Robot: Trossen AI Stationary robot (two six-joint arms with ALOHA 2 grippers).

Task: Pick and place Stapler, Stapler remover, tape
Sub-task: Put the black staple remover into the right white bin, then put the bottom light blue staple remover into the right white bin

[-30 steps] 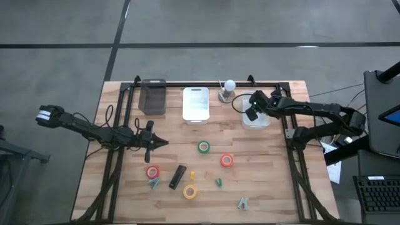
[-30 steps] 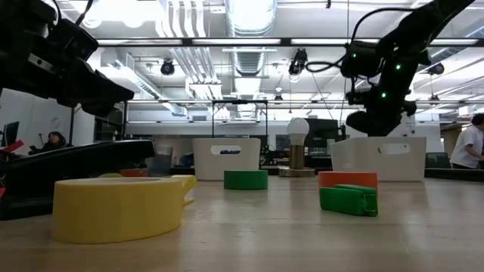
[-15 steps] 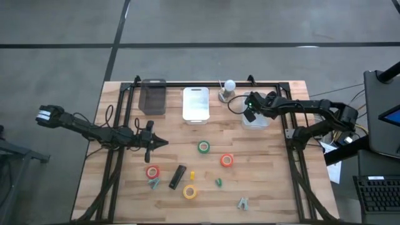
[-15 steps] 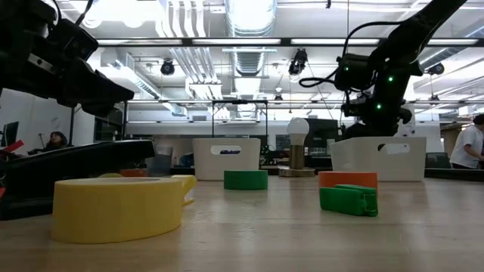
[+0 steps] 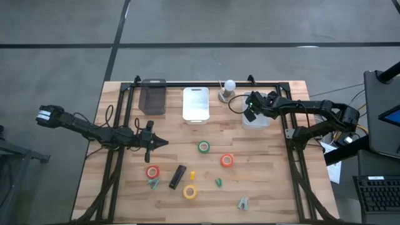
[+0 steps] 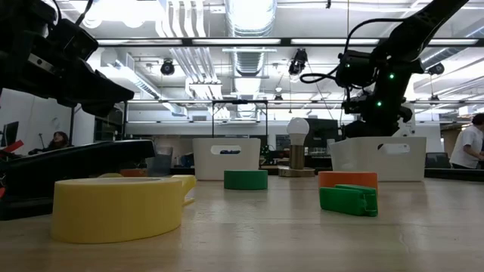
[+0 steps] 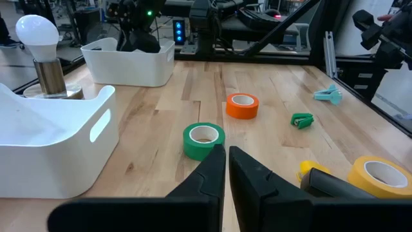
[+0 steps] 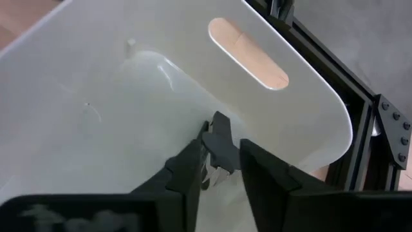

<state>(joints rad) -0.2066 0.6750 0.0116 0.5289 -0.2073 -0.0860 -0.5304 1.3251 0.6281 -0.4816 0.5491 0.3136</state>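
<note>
A: Where is the right gripper (image 5: 250,107)?

B: Above the white bin (image 5: 261,121) at the table's rear, its tips down inside the bin's walls. The 2 fingers are opening at a small dark clawed piece, the stapler remover (image 8: 220,132).

A: And the left gripper (image 7: 226,165)?

B: Well apart from that bin, out toward the left arm's side, fingers pressed almost together with nothing between them.

A: The stapler (image 5: 177,176)?

B: Lying flat on the wooden table (image 5: 269,181), far from the bin, toward the front edge. The 4 tape rolls are all outside the bin too: the green tape (image 5: 204,147) and the orange-red tape (image 5: 226,160) nearest it, the red tape (image 5: 152,171) and the yellow tape (image 5: 189,192) farthest.

A: Anything else near the bin?

B: A light bulb on a stand (image 5: 228,87) just beside it, then a second white bin (image 5: 195,104) and a dark bin (image 5: 152,97) farther along the same rear edge.

A: The room?

B: Ducts and strip lights overhead, and a person (image 6: 473,143) behind the bin at the low view's edge.
</note>
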